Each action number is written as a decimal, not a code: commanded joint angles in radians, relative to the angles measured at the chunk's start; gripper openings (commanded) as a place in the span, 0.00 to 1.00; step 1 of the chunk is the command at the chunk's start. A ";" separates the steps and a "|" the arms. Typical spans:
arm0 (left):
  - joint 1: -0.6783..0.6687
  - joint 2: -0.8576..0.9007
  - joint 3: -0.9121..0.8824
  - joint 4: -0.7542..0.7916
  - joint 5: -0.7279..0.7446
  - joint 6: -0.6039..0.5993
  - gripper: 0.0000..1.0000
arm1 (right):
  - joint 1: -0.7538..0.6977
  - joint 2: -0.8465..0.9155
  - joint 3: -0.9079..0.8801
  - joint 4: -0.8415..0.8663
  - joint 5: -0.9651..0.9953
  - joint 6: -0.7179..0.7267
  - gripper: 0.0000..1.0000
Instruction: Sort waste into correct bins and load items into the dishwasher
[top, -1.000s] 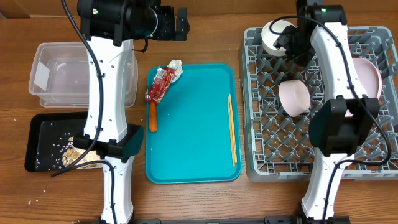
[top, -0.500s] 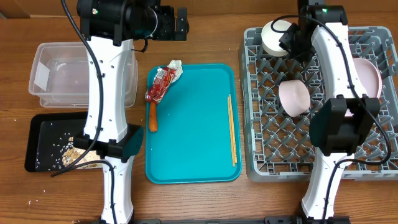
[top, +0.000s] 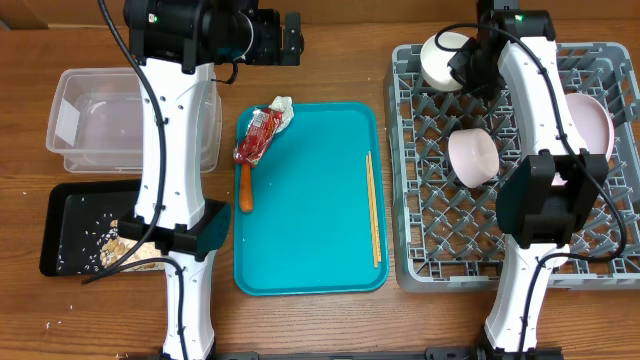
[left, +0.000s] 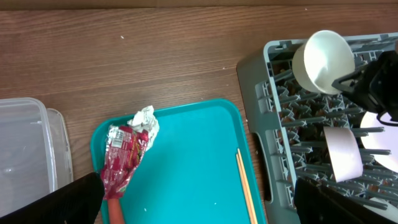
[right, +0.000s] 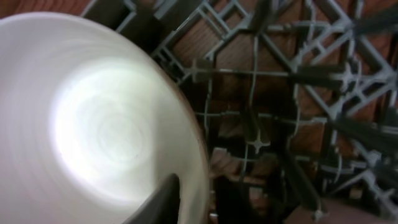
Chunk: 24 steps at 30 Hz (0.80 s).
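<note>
Scraps (top: 120, 243) lie in the black tray (top: 55, 235), nearest on the left of the counter (top: 340, 70). Teal tray (top: 310, 200) mid-counter: chopsticks (top: 372, 210) along its right side, carrot (top: 245, 188) by its left edge with its far end meeting the red wrapper (top: 258, 135), napkin (top: 283, 105) at the wrapper's far tip. Clear tub (top: 60, 120) just beyond the black tray, partly under the left arm. Rack (top: 450, 235) on the right; cup (top: 472, 157) on its side among the pegs, plate (top: 598, 125) on edge near the right wall, partly hidden by the right arm. Bowl (top: 438, 58) tilted at the rack's far-left corner. Right tool (top: 462, 68) narrow, pinching the bowl's rim. Left tool (top: 293, 38) wide, holding nothing, over bare counter past the teal tray's far-left corner
</note>
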 joint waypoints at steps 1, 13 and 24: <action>-0.002 0.005 0.003 -0.002 0.006 0.000 1.00 | -0.004 0.018 0.005 0.005 0.017 0.012 0.04; -0.002 0.005 0.003 -0.002 0.006 0.000 1.00 | 0.004 -0.084 0.205 -0.280 0.470 -0.130 0.04; -0.002 0.005 0.003 -0.002 0.006 0.001 1.00 | 0.063 -0.143 0.198 -0.426 0.548 -0.349 0.04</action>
